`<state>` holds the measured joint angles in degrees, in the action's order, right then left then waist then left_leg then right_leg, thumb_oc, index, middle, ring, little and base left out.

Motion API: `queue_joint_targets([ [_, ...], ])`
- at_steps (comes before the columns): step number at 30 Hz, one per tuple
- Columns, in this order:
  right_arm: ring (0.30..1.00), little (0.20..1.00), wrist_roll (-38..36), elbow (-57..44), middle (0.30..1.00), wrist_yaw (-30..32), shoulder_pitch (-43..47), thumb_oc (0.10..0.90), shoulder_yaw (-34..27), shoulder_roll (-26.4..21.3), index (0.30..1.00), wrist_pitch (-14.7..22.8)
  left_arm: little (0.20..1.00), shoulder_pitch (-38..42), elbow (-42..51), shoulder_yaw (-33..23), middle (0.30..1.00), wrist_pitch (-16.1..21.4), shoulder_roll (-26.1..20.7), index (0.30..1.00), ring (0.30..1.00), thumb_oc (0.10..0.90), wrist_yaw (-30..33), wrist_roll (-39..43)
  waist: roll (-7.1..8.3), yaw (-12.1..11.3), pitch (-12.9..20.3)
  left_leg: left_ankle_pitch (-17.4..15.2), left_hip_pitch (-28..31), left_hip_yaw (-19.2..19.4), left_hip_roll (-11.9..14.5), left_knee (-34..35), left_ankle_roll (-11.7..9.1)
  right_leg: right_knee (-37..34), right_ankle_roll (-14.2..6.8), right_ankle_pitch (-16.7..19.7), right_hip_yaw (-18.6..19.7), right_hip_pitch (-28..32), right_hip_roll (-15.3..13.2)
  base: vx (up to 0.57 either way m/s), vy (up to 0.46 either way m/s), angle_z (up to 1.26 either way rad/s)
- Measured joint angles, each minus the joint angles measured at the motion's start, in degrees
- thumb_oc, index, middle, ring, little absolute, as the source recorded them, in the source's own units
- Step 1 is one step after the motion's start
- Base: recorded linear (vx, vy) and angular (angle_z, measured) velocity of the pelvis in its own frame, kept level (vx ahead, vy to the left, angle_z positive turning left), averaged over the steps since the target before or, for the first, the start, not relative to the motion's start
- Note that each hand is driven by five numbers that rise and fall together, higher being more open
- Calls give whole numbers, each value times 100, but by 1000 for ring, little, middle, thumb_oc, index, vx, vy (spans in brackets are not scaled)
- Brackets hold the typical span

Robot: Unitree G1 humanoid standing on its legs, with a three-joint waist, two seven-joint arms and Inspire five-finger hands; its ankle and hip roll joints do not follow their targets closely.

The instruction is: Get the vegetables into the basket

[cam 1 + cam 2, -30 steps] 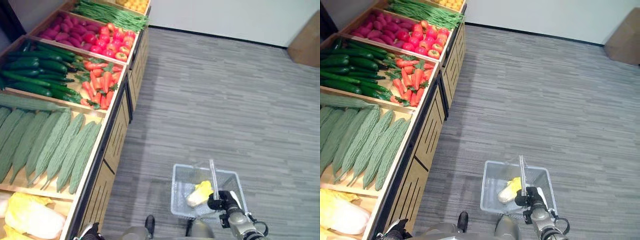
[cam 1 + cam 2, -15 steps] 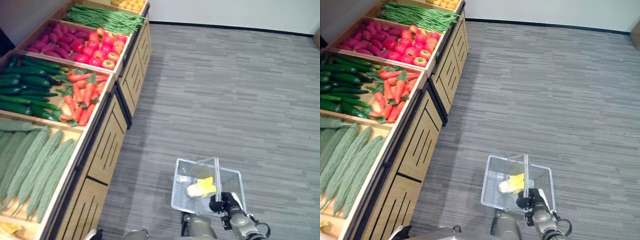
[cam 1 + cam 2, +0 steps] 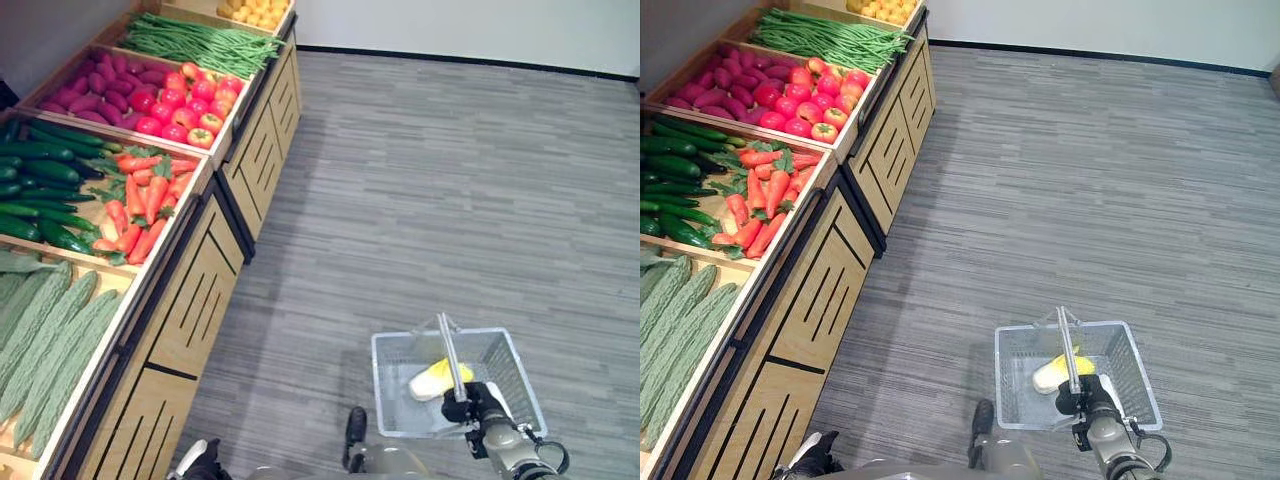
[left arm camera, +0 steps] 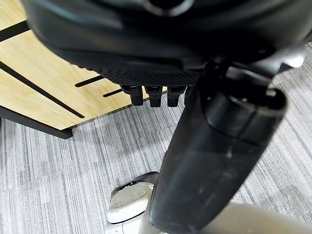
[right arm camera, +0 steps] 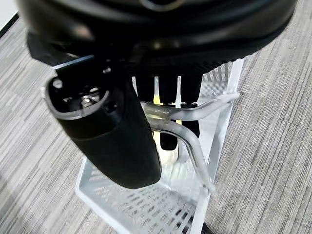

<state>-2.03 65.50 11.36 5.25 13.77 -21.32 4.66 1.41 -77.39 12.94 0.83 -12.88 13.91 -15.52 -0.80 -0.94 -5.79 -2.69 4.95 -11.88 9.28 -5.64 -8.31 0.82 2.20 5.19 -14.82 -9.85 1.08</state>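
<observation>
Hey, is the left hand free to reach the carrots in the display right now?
Probably yes. The left hand hangs low beside the wooden stand, holding nothing, and the carrots lie uncovered in their open bin. The right hand is busy carrying the basket by its handle.

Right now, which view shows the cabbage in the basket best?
The left eye view: the cabbage lies uncovered in the basket. The right eye view is similar; the right wrist view hides it behind the right hand.

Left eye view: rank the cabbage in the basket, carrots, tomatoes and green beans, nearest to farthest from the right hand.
From the right hand:
1. Cabbage, in the basket it carries.
2. Carrots, left shelf.
3. Tomatoes, farther bin.
4. Green beans, beyond them.
</observation>
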Motion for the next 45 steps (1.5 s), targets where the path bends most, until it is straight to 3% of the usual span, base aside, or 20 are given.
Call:
queue_joint_targets([
  [3,300,300,1,3,300,-1,-128,400,14,0,300,3,1000,-36,-42,4,1000,2,-2,1000,1000,900,-1,-2,-27,-50,199,-1,-47,-1,13,90,1,43,0,-1,0,-115,-2,8,-22,0],
  [9,300,300,121,-76,300,-100,-131,400,36,0,300,-7,1000,-64,-127,3,1000,-7,-35,1000,1000,900,-4,-5,-29,-107,185,20,-352,-181,40,-33,7,227,49,-38,-86,-425,38,37,-104,11],
  [11,300,300,157,-289,300,-116,-127,400,58,-14,300,-8,1000,16,-58,50,1000,7,-133,1000,1000,900,2,-21,155,-106,26,24,-970,-186,-179,-1019,3,22,24,-77,-94,-365,-78,30,-55,27],
  [13,300,300,174,-326,300,-103,-103,400,70,-36,300,-7,1000,14,-54,108,1000,-6,-144,1000,1000,900,-11,-22,221,-242,-93,74,-1244,-148,-262,-1628,24,-137,24,-82,-92,-202,-57,57,-36,16],
  [14,300,300,176,-330,300,-102,-106,400,76,-47,300,-6,1000,15,-34,123,1000,-5,-145,1000,1000,900,-11,-23,299,-259,-149,77,-1326,-155,-298,-1805,11,-188,26,-83,-92,-176,-66,155,-21,24],
  [15,300,300,187,-339,300,-85,16,400,78,-58,300,-5,1000,-19,-17,121,1000,32,-108,1000,1000,900,-19,-29,383,-311,-236,41,-1551,-37,-585,-1568,129,-623,-176,-252,-35,-80,-120,191,13,7],
  [16,300,300,201,-364,300,-99,177,400,67,-201,300,13,1000,-7,1,117,1000,58,33,1000,1000,900,-5,-33,73,-376,-268,-42,-1652,65,-327,-985,142,99,-33,-466,-103,-387,8,251,93,48],
  [17,300,300,218,-360,300,-58,270,400,-23,-342,300,-27,1000,66,112,354,1000,62,8,1000,1000,900,-50,-117,21,-305,-491,-237,-1767,193,-355,-339,-81,1873,358,-1199,66,-688,-219,168,88,40],
  [18,300,300,224,-260,300,-57,391,400,-5,-319,300,-90,1000,36,176,493,1000,58,-1,1000,1000,900,-54,-150,10,-370,-549,-134,-1853,182,-454,-39,15,1771,342,-1081,56,-624,-169,260,145,40],
  [20,300,300,246,-296,300,-20,531,400,76,-212,300,-74,1000,27,150,504,1000,51,-46,1000,1000,900,-59,-153,132,-521,-639,124,-2000,342,-742,179,164,1175,68,-820,284,-393,-133,232,131,-44],
  [21,300,300,368,-380,300,-26,556,400,202,-129,300,-42,1000,-24,54,493,1000,20,-54,1000,1000,900,-78,-152,270,-648,-696,350,-2009,346,-969,358,267,546,-67,-669,662,-62,-50,231,168,-93],
  [24,300,300,448,-649,300,-25,453,400,210,-85,300,12,1000,-154,45,435,1000,2,-48,1000,1000,900,-97,-171,243,-728,-673,585,-1858,490,-897,350,428,86,-51,-662,787,253,-30,196,170,-88],
  [26,300,300,450,-723,300,-20,279,400,211,-99,300,24,1000,-186,26,431,1000,-2,-66,1000,1000,900,-95,-251,209,-692,-585,615,-1746,486,-867,215,492,21,70,-575,691,337,-103,165,199,-39],
  [27,300,300,451,-712,300,4,57,400,135,-121,300,5,1000,-127,6,438,1000,0,-56,1000,1000,900,-99,-257,84,-516,-416,520,-1654,531,-804,-57,651,86,52,-513,573,325,-184,187,244,-29],
  [28,300,300,449,-689,300,8,20,400,95,-118,300,-1,1000,-130,14,443,1000,6,-51,1000,1000,900,-100,-261,40,-491,-324,456,-1539,550,-790,15,729,192,22,-507,608,246,-208,171,223,-24],
  [32,300,300,443,-605,300,-48,-162,400,74,27,300,-34,1000,12,189,447,1000,75,-190,1000,1000,900,-28,-267,94,-439,-97,574,-1272,957,-1075,395,1062,722,-522,-831,891,203,-701,82,102,-29],
  [35,300,300,435,-540,300,-43,-146,400,61,182,300,-46,1000,112,219,451,1000,70,-334,1000,1000,900,-9,-265,178,-445,-34,569,-1247,982,-1188,405,1076,825,-737,-936,961,393,-930,70,95,0],
  [38,300,300,443,-525,300,-99,-71,400,109,337,300,-40,1000,216,221,466,1000,63,-498,1000,1000,900,-2,-266,329,-476,-14,568,-1236,1007,-1374,412,1077,509,-1151,-753,1016,843,-1145,41,47,-1],
  [40,300,300,444,-446,300,-143,108,400,295,381,300,-34,1000,189,195,461,1000,30,-521,1000,1000,900,-4,-267,414,-559,-54,585,-1187,1064,-1388,534,1096,144,-1183,-760,942,1021,-1142,55,43,-13],
  [45,300,300,443,-202,300,-157,30,400,292,488,300,-24,1000,-63,94,462,1000,29,-459,1000,1000,900,-23,-269,602,-564,2,677,-1077,1021,-1282,878,1015,37,-1159,-770,926,1036,-1033,41,15,-1],
])
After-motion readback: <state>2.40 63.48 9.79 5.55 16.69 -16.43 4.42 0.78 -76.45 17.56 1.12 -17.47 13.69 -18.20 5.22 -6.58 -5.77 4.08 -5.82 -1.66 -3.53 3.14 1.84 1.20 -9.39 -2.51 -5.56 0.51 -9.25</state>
